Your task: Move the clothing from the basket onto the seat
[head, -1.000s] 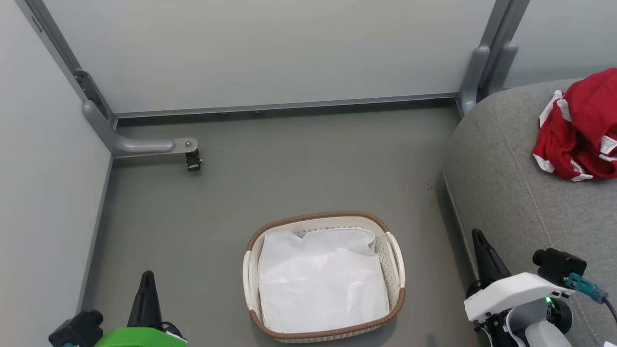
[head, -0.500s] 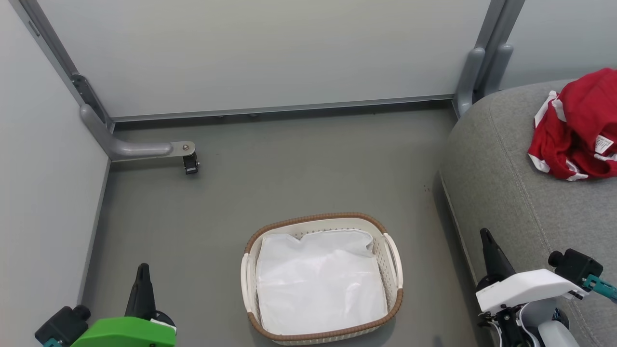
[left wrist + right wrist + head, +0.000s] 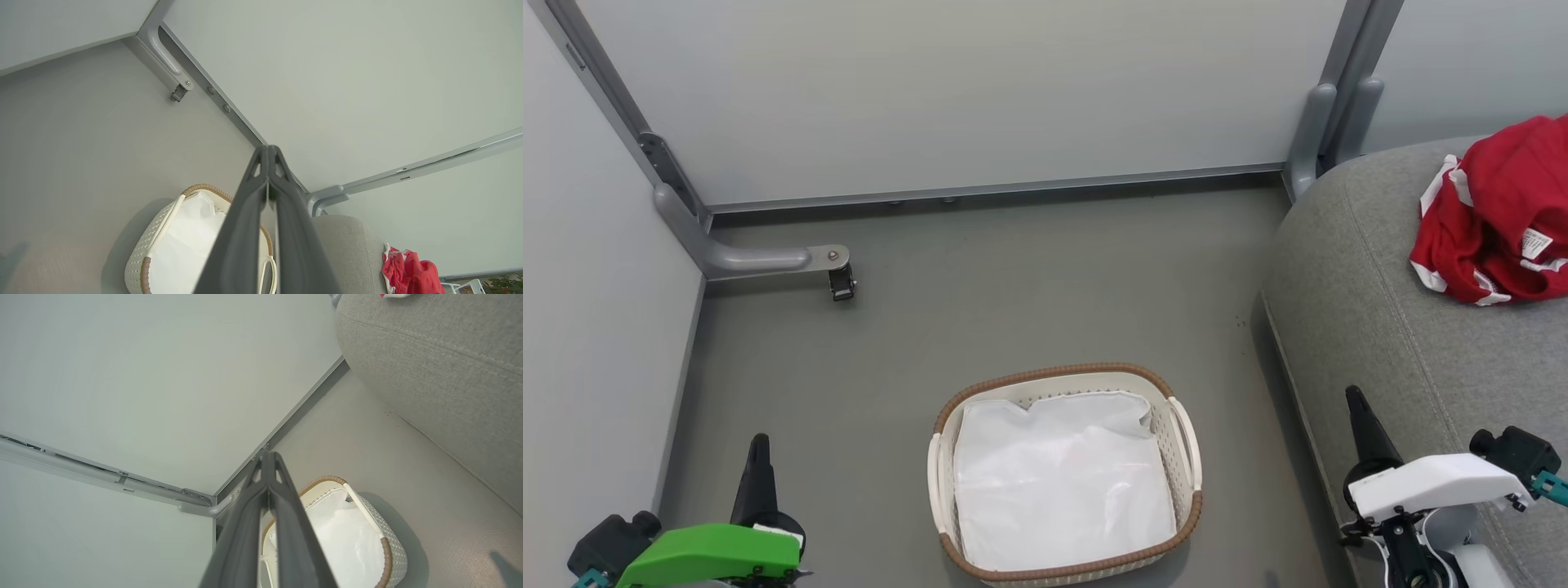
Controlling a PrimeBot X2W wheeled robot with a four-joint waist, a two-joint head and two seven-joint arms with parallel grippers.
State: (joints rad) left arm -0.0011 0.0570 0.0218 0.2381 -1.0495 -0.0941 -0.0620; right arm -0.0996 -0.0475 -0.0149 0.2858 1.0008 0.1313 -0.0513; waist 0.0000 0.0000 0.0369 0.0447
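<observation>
My left gripper [image 3: 760, 447] and right gripper [image 3: 1356, 402] are pinched tight on nothing, and the clothing [image 3: 1494, 220] sits on the seat [image 3: 1372, 310] (not in the basket [image 3: 1054, 372]), soft, light and floppy, so I'd pinch a thick fold.

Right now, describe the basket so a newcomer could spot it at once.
Start at the big grey seat on the right; the basket stands on the floor just left of it. Its oval cream perforated walls, brown woven rim and white liner sheet set it apart.
</observation>
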